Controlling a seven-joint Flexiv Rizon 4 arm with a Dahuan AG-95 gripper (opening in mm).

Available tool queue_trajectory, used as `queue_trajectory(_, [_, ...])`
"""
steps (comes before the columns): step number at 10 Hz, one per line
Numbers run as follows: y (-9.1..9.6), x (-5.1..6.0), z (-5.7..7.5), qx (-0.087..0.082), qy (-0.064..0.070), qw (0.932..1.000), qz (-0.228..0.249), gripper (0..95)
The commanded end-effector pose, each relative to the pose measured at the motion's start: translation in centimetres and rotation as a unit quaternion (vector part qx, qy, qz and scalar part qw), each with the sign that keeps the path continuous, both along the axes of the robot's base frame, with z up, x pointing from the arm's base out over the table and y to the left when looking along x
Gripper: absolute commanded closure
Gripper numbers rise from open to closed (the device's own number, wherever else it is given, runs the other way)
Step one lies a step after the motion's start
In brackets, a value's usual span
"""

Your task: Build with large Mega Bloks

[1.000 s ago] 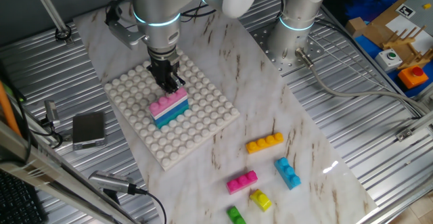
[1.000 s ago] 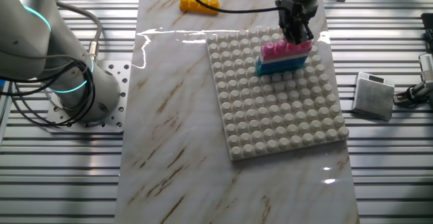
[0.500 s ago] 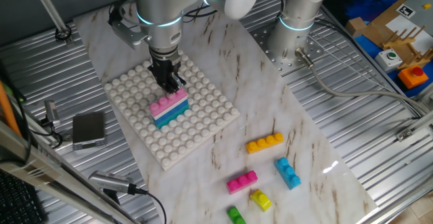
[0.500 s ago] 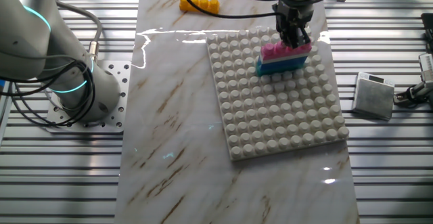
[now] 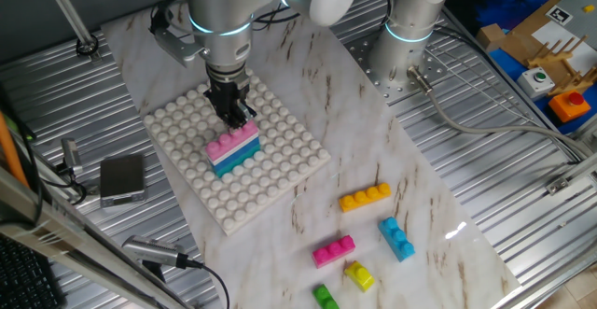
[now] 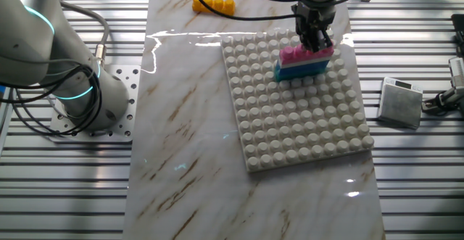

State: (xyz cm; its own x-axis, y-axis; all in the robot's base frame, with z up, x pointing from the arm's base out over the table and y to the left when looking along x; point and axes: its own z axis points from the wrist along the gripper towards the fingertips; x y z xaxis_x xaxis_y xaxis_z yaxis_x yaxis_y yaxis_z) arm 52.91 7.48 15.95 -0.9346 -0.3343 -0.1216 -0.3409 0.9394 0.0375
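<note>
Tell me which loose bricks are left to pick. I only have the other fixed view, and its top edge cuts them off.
Observer: Five lie loose on the marble: an orange bar, a magenta bar, a blue brick, a yellow brick and a green brick.
Operator: Yellow and green are outside my picture. Where are they?
Observer: They are the two farthest from the baseplate. The yellow brick lies right beside the magenta bar, and the green brick sits at the bottom edge of the picture, partly cut off.
</note>
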Motion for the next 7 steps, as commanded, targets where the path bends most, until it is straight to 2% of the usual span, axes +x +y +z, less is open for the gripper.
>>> queue_trajectory(1, [0.2, 0.1, 0.2, -0.001, 0.002, 1.0, -0.001, 95.0])
queue_trajectory(5, [0.2, 1.3, 1.0, -0.001, 0.004, 1.0, 0.001, 95.0])
queue_trajectory(6, [0.3, 2.1, 1.3, -0.001, 0.006, 1.0, 0.0, 95.0])
queue_trajectory(7, [0.4, 2.3, 1.2, -0.001, 0.006, 1.0, 0.0, 95.0])
